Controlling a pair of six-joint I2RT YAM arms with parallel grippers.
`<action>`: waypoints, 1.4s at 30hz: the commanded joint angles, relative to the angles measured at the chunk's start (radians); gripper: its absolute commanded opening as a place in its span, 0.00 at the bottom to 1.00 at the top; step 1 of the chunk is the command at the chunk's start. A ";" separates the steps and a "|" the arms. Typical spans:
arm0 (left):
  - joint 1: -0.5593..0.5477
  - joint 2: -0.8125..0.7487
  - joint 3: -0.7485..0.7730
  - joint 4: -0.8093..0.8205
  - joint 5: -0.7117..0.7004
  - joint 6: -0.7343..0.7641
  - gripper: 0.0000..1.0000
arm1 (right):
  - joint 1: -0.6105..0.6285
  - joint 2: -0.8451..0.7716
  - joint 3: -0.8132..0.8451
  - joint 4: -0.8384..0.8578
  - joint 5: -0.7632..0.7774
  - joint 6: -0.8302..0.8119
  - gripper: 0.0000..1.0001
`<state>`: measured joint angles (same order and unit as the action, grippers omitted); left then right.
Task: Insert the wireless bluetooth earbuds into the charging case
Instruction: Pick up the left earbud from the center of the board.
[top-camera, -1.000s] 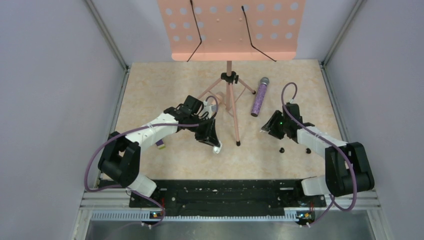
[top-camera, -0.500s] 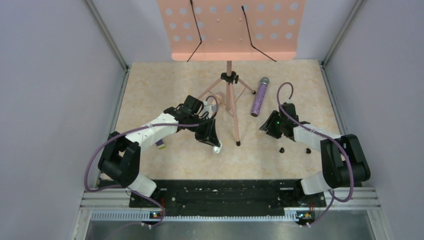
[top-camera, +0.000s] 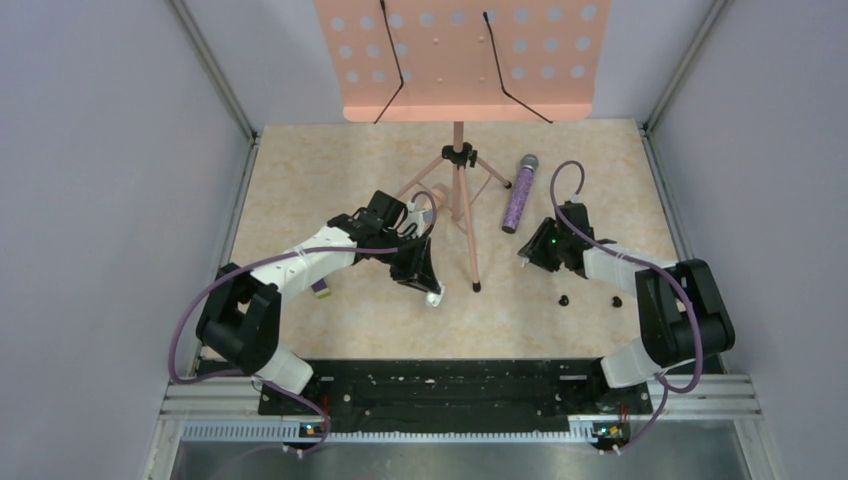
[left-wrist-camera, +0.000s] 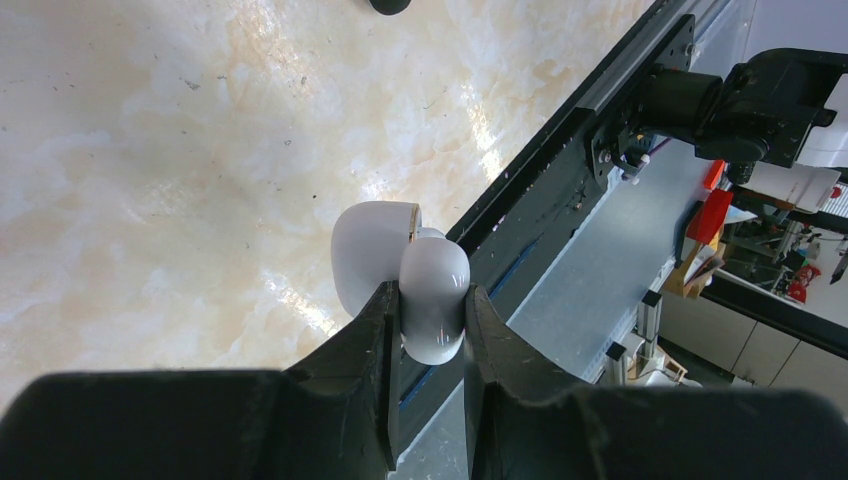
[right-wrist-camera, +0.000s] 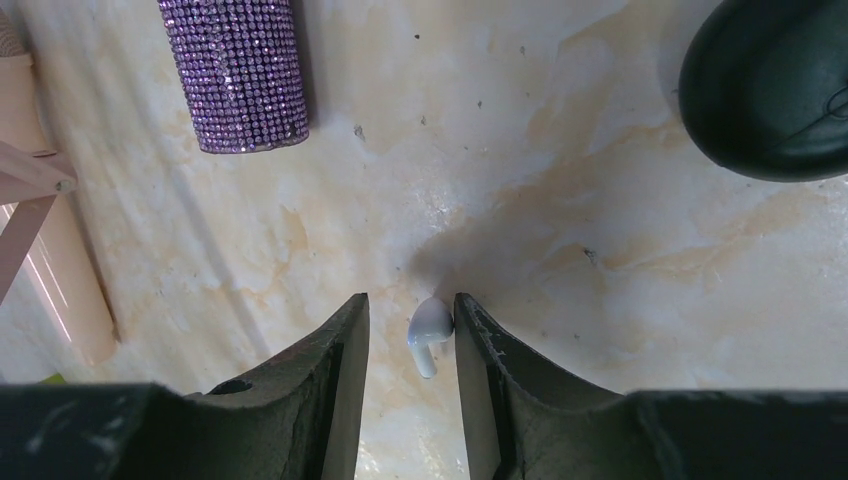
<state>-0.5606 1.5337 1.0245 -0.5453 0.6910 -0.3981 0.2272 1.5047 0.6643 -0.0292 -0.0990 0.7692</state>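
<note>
**While the left tool (left-wrist-camera: 430, 300) pinches the charging case (left-wrist-camera: 372, 250), the right tool (right-wrist-camera: 410, 300) straddles an earbud (right-wrist-camera: 430, 335)**

From overhead, I see the left tool low over the counter (top-camera: 330, 180), near a foot of the music stand (top-camera: 459, 190), with a white speck at its tip. The right tool sits just below the glittery microphone (top-camera: 519, 196). Whatever lies under it is too small to make out from up here.

On the left wrist camera, the fingers are pressed onto a white rounded shell with a second lobe hinged behind it. I take this for the case with its lid swung open. I cannot see into its sockets.

On the right wrist camera, the fingers are spread either side of one white earbud lying on the counter. It lies nearer one finger, and I cannot tell whether it touches. A smooth black oval thing (right-wrist-camera: 770, 90) sits off to the upper right, and I cannot say what it is.

Pick-up is the step in hand, I'd judge. Next I would close gently on the earbud, lift it, carry it across to the case and line its stem up with a socket. No second earbud shows anywhere.
</note>
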 joint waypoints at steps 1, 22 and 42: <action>-0.001 -0.008 0.002 0.027 0.016 0.004 0.00 | 0.012 0.030 0.021 -0.006 0.028 -0.002 0.36; -0.001 0.003 -0.001 0.033 0.017 0.004 0.00 | 0.012 0.035 0.020 -0.034 0.033 -0.054 0.26; -0.001 -0.021 -0.014 0.057 0.015 -0.025 0.00 | 0.020 -0.083 0.036 -0.079 0.034 -0.048 0.13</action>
<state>-0.5606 1.5345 1.0187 -0.5365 0.6907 -0.3992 0.2291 1.5055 0.6701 -0.0513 -0.0834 0.7338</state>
